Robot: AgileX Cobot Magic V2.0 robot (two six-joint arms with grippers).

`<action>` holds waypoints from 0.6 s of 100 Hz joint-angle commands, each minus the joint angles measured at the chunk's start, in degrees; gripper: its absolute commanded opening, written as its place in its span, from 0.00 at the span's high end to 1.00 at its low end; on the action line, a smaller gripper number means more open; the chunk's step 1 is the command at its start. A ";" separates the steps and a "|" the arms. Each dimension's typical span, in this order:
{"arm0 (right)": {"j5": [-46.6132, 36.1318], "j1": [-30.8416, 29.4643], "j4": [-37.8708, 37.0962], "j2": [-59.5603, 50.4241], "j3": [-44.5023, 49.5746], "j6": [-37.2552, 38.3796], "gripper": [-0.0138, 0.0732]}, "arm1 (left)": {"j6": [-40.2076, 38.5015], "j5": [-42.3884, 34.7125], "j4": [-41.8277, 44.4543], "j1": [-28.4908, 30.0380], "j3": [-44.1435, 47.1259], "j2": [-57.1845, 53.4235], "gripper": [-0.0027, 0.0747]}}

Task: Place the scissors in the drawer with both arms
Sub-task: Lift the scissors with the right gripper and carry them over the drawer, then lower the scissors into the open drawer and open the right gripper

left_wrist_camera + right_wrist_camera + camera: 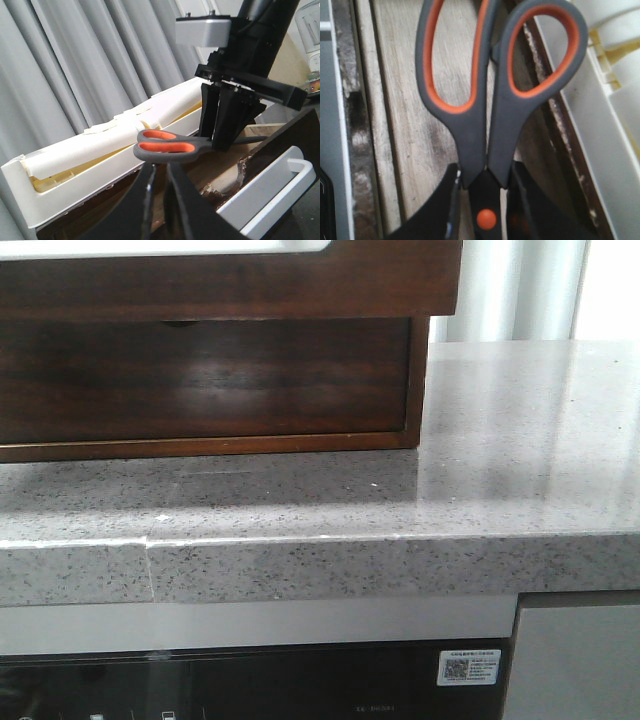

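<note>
Three views: only the wrist cameras catch the scissors (170, 146); front view shows just the closed wood front (205, 380) on the speckled counter (520, 430).
Right gripper (222, 122): clamped on the scissors at the pivot.
Left gripper (160, 200): fingers close together, whether they grip cannot be told.
Scissors: held above the open drawer (272, 172), long axis level, loops toward the left arm.
Room: white inner rim just beside; bare drawer floor (415, 125) below.

White sticker (470, 669) with QR code on dark appliance front (250, 685), print too small to read
</note>
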 commanded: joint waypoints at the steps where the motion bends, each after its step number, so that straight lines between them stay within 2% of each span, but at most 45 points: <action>1: -3.69 -0.03 0.53 -1.44 -1.93 -1.43 0.98 | -0.80 -2.32 -1.52 -0.42 -1.53 0.41 0.96; 54: -3.48 -0.03 0.53 0.78 -1.93 -2.76 0.98 | -0.80 -2.32 -1.52 -0.42 -1.53 0.41 0.96; 60: -3.48 -0.03 0.53 0.78 -1.93 -2.76 0.95 | -0.80 -2.32 -1.52 -0.42 -1.53 0.41 0.96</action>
